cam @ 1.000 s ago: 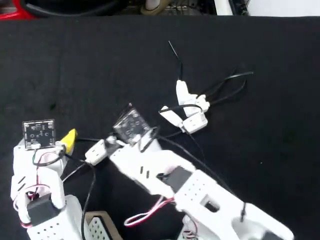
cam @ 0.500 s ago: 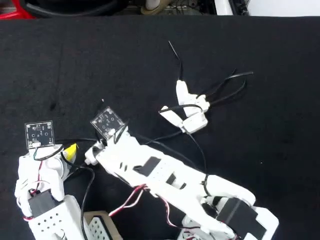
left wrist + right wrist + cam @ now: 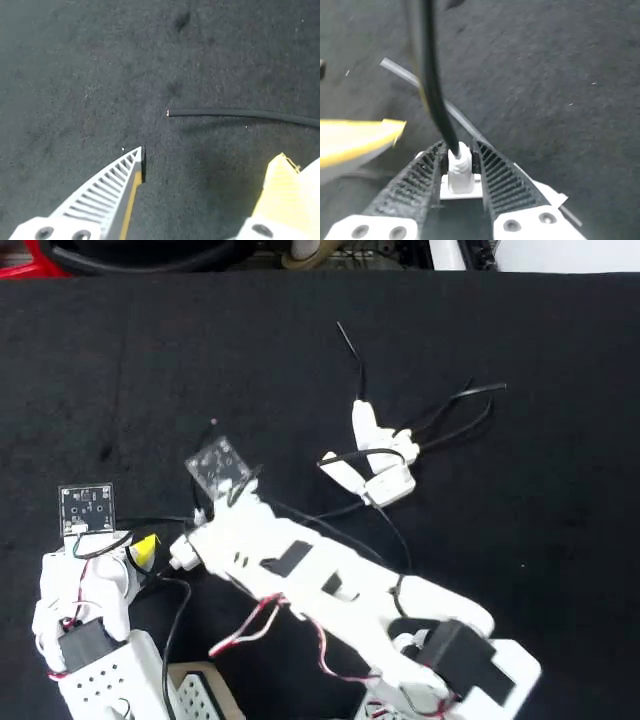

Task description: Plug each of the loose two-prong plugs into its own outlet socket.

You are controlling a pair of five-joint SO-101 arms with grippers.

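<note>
**At the near-left corner of the table: right gripper closed on a plug, left gripper open**

Toward the near-left corner of the table (image 3: 520, 340), your right gripper (image 3: 458, 146) is clamped on a white two-prong plug (image 3: 459, 175). Its two dark ribbed fingers (image 3: 502, 182) press the plug body from both sides. The plug cable (image 3: 432, 75), thick and black, leaves the plug at the end that points away from the wrist. You cannot see the prongs, because they sit deep between the fingers. From above, the right arm lies across the table from the near-right corner to this place.

Your left gripper (image 3: 210, 155) stands just beside it, even closer to the near-left corner. Its jaws are wide apart and hold nothing, with only black cloth between them. A thin black wire (image 3: 225, 113) lies on the cloth beyond the fingertips, and its free end is apart from both of them. From above, the yellow finger (image 3: 145, 548) of this gripper is just beside the held plug.

Near the middle of the table, a little toward the right edge, you have a cluster of white connectors (image 3: 375, 465). They are touching each other and well apart from both grippers. I cannot tell which of them are plugs and which are sockets. Black cables loop out from them toward the far-right corner.
</note>
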